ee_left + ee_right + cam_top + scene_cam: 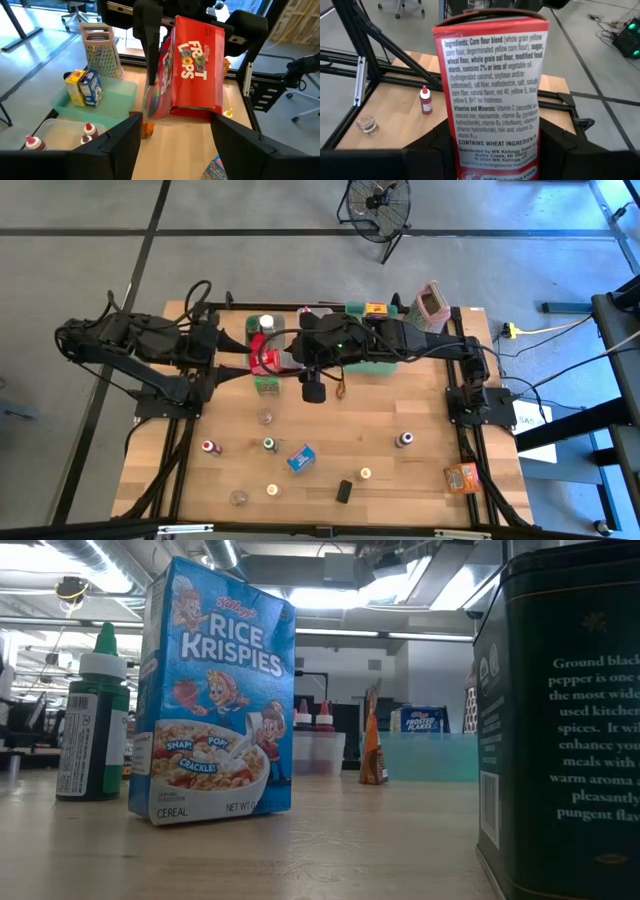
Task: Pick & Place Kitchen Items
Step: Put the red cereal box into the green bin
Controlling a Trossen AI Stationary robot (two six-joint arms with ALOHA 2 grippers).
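The red Froot Loops box (192, 65) hung upright between the right gripper's (192, 30) clamped fingers (150, 47) — the left gripper's (175, 142) fingers gaped wide just beside it.

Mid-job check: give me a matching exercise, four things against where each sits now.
1 red Froot Loops cereal box
2 blue Rice Krispies cereal box
3 pinkish metal box grater
4 small flat orange box

A right-side corner, far from green plastic tray
B beside that tray
C held in right hand
D bare wood, mid-table

Pairs: 1-C, 2-D, 3-B, 4-A
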